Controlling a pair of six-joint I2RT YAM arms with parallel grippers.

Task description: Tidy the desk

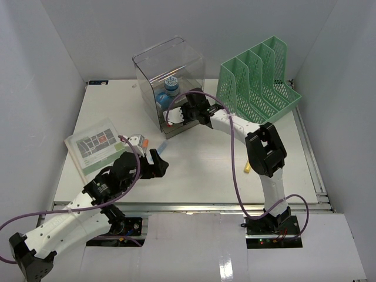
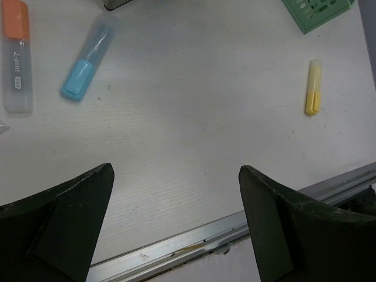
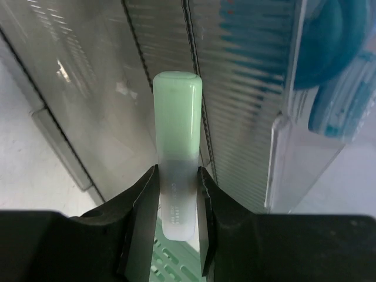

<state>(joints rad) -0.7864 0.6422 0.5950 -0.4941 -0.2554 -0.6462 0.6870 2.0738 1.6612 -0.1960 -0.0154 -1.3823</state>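
The white desk (image 1: pixel 200 176) has a metal rail (image 2: pixel 200 235) along its front edge. My right gripper (image 3: pixel 176 176) is shut on a green highlighter (image 3: pixel 176 111), cap pointing at the ribbed front of the clear smoky drawer box (image 3: pixel 235 88). In the top view the right gripper (image 1: pixel 176 116) sits at the box's (image 1: pixel 167 76) lower front. My left gripper (image 2: pixel 176 194) is open and empty, well above the desk's (image 2: pixel 194 135) near part; in the top view it (image 1: pixel 157 163) is left of centre. An orange highlighter (image 2: pixel 16 56), a blue highlighter (image 2: pixel 88 59) and a yellow highlighter (image 2: pixel 314 87) lie loose on the desk.
A green mesh file rack (image 1: pixel 258 82) stands at the back right; its corner shows in the left wrist view (image 2: pixel 314 12). A booklet (image 1: pixel 97 147) lies at the left. Blue items (image 3: pixel 329 59) sit inside the drawer box. The yellow highlighter (image 1: pixel 247 167) lies by the right arm.
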